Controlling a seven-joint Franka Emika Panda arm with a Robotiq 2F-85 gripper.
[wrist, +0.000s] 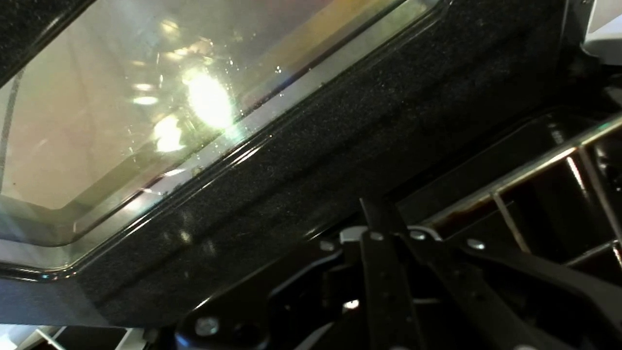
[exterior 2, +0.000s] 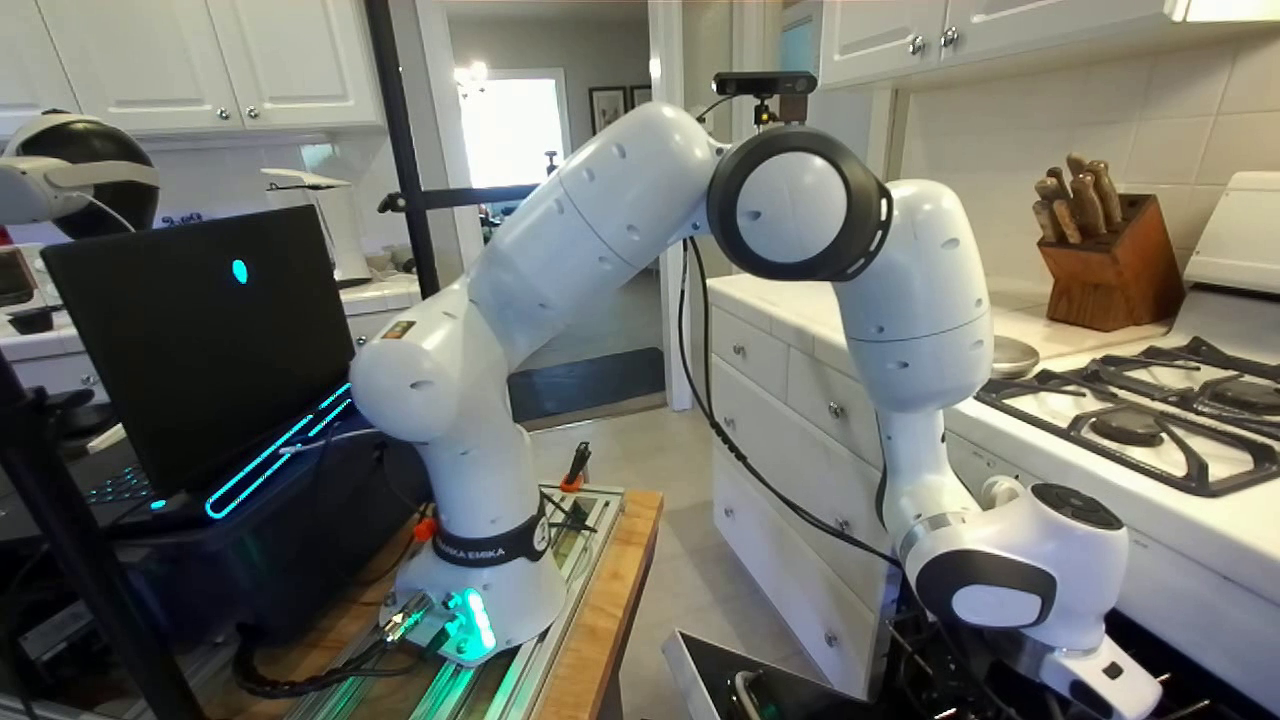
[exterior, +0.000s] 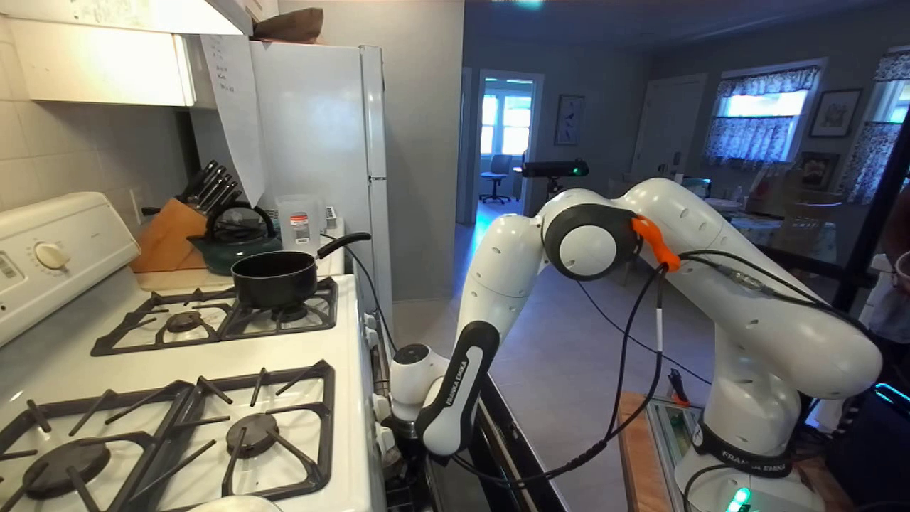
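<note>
My gripper (wrist: 384, 216) shows dark in the wrist view, with its two fingers together and nothing visible between them. It is close to the lowered black oven door (wrist: 311, 160), near the door's inner edge. I cannot tell whether the fingertips touch the door. The door's glass window (wrist: 121, 112) reflects bright lights at upper left. A metal oven rack (wrist: 515, 180) lies to the right of the fingers. In both exterior views the arm's wrist (exterior: 419, 377) (exterior 2: 1020, 570) is low at the stove's front, and the fingertips are hidden or too dark to make out.
The white stove top (exterior: 313, 355) with black grates stands above and beside the wrist. A black pot (exterior: 274, 281) sits on a back grate, its handle sticking out. A teal kettle (exterior: 238, 245) stands behind it. White drawers (exterior 2: 790, 490) and a wooden robot table (exterior 2: 610, 580) flank the arm.
</note>
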